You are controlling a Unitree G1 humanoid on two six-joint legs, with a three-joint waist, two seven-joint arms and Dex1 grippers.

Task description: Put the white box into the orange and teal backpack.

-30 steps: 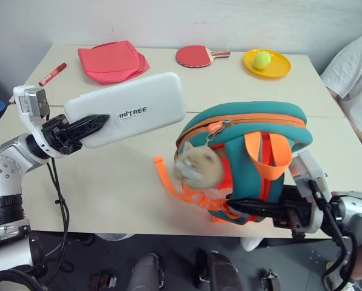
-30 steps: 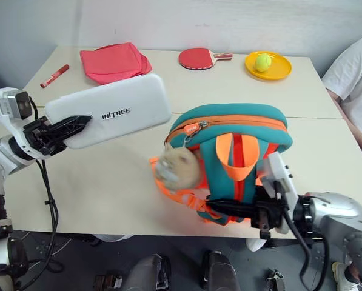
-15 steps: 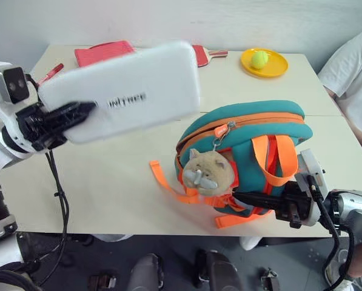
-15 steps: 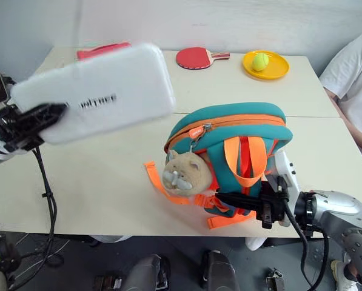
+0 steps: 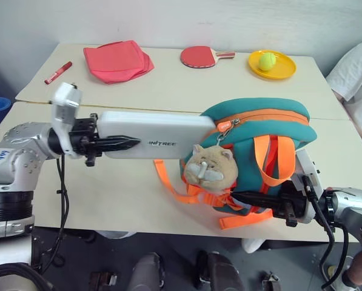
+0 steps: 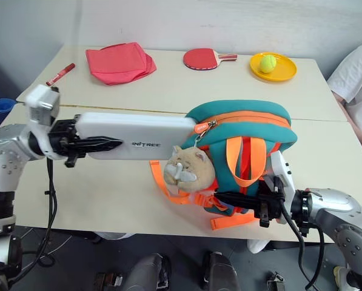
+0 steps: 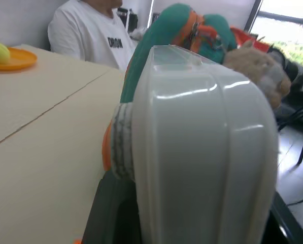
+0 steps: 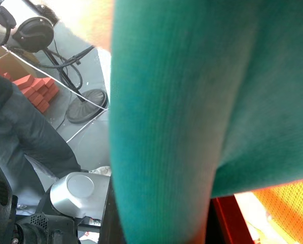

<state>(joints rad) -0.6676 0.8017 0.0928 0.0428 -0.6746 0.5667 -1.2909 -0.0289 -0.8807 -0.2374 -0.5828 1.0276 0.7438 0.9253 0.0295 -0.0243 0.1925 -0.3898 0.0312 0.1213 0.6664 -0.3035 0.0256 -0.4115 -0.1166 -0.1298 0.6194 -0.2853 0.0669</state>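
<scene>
A: L gripper (image 5: 125, 143)?
B: Clamped on near end of the white box (image 5: 159, 134), held level above the surface (image 5: 108, 194). Far end touches the zipper opening of the orange and teal backpack (image 5: 259, 130); can't tell if it's inside.
A: R gripper (image 5: 241, 197)?
B: Closed on lower backpack fabric by the orange straps, holding it upright at the near surface edge.
A: Bkgd?
B: Red cloth (image 5: 117, 60), paddle (image 5: 202, 56), yellow plate (image 5: 273, 65) w/ tennis ball (image 5: 266, 60).

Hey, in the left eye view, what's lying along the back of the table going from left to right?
Red marker → red cloth → red paddle → yellow plate holding a tennis ball.
</scene>
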